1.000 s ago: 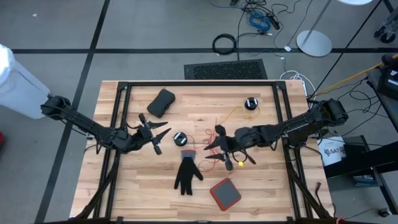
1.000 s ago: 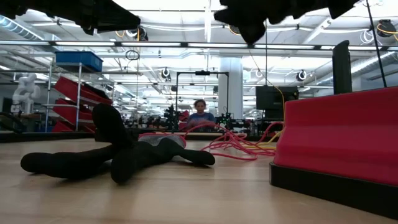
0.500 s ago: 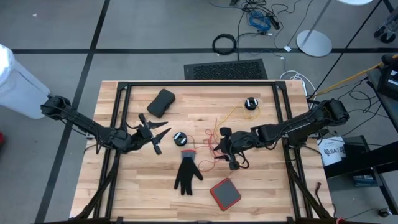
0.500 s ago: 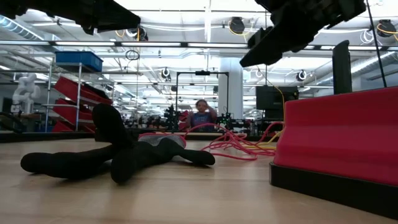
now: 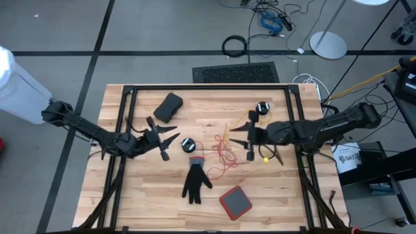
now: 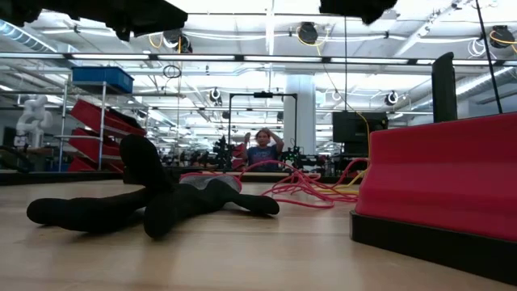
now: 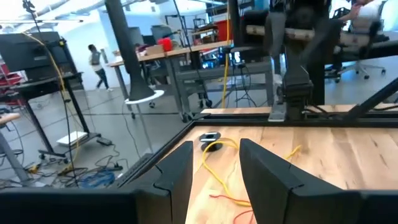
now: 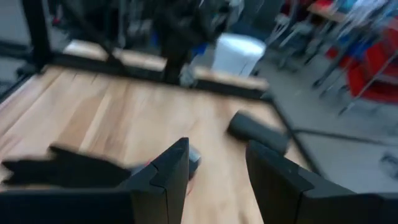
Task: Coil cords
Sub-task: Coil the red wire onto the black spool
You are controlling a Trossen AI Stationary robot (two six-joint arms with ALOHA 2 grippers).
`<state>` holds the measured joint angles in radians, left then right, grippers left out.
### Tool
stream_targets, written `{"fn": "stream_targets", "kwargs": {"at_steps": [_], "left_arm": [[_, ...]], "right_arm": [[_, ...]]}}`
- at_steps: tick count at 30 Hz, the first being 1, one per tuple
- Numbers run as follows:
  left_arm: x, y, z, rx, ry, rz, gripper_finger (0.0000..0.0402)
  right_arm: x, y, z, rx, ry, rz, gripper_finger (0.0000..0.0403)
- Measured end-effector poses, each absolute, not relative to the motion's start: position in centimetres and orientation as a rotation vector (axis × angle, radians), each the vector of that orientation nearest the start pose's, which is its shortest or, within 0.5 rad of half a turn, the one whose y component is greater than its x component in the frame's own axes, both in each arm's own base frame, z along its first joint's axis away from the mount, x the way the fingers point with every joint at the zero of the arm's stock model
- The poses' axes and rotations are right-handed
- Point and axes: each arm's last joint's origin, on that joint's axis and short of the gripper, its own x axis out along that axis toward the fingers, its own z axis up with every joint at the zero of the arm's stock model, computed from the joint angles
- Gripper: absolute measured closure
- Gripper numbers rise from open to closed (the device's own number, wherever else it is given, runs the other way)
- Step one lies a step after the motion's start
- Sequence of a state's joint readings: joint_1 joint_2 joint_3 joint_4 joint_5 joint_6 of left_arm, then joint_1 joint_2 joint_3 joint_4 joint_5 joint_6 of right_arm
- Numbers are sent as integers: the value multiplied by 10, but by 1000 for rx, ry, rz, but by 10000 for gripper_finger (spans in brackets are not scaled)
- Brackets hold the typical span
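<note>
High view: my left gripper jaws part open, empty; puck just ahead of them. My right gripper jaws part open, empty; cords lie loose just before them, second puck near behind. Glove and red case lie beyond the cords, off to one side of my right jaws.
Low view: cords tangled behind glove; case closed, contents unseen.
Left wrist view: fingers apart; cord and puck ahead.
Right wrist view: fingers apart; glove ahead.
Risk: tangled loops may snag or drag a puck when I pull.
</note>
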<state>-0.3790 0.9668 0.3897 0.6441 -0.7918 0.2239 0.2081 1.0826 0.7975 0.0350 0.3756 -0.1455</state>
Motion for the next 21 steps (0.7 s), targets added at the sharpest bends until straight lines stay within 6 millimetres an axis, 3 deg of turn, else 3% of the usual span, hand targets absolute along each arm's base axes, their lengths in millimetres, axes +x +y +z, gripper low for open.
{"fn": "stream_targets", "kwargs": {"at_steps": [6, 15, 21], "left_arm": [[193, -38, 249, 173, -60, 485, 262], [195, -14, 262, 253, -156, 558, 262], [201, 2, 266, 272, -133, 549, 262]], "right_arm": [[230, 34, 326, -280, 78, -217, 257], [229, 32, 346, -330, -110, -255, 257], [235, 31, 343, -98, -138, -223, 257]]}}
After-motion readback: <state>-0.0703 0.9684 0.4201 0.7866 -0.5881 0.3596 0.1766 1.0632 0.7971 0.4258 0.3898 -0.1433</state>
